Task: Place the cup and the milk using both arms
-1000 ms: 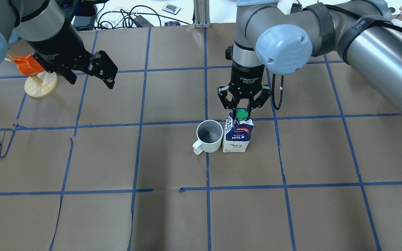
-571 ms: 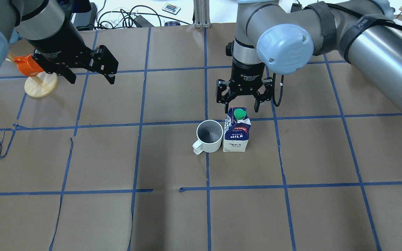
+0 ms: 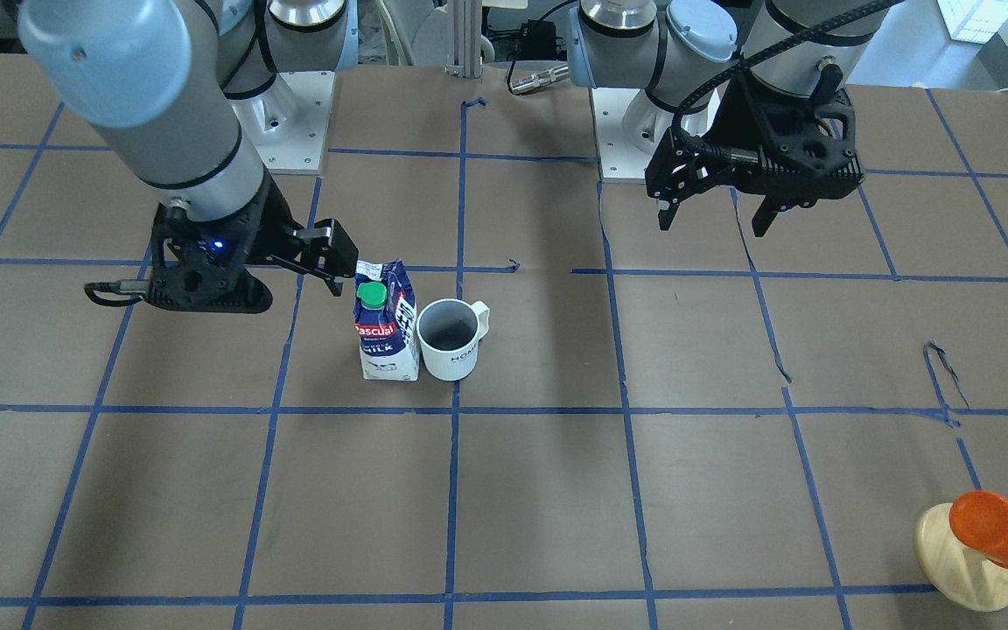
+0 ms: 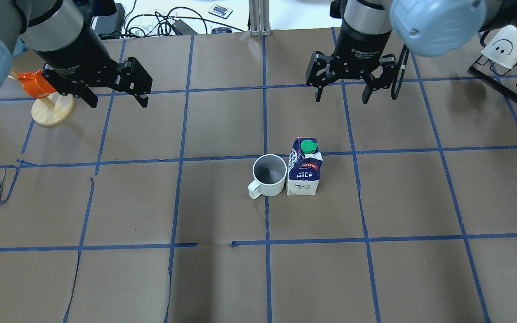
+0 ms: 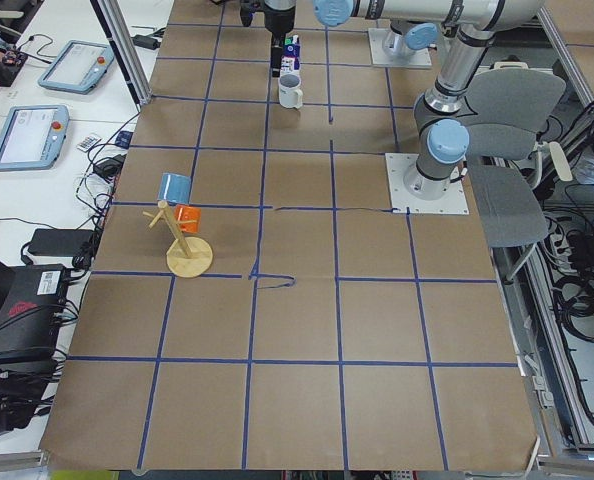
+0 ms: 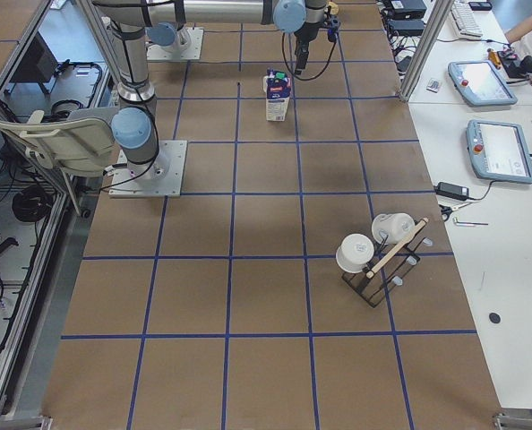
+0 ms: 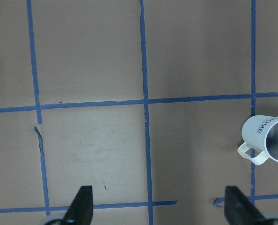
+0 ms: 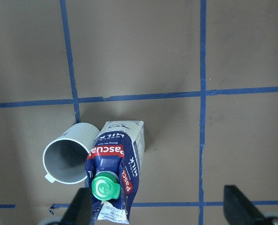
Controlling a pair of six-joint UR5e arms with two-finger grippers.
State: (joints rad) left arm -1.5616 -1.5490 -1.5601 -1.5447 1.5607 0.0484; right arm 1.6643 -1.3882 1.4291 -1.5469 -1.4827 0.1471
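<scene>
Pulled right pincer [image 4: 342, 99] up and clear of milk [image 4: 303, 175], gaping empty like left pincer [image 4: 118, 104]; left it upright beside cup [image 4: 268, 177] mid-tabletop [image 4: 222, 278], probably light and crushable, best pinched gently across lower walls.

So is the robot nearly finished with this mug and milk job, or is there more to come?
It looks essentially finished. Done: the small white ceramic mug and the dark blue and white milk carton stand upright side by side on the brown table. In hand: nothing; the left gripper and right gripper are open, empty and clear of both. Left: probably nothing more to place.
</scene>
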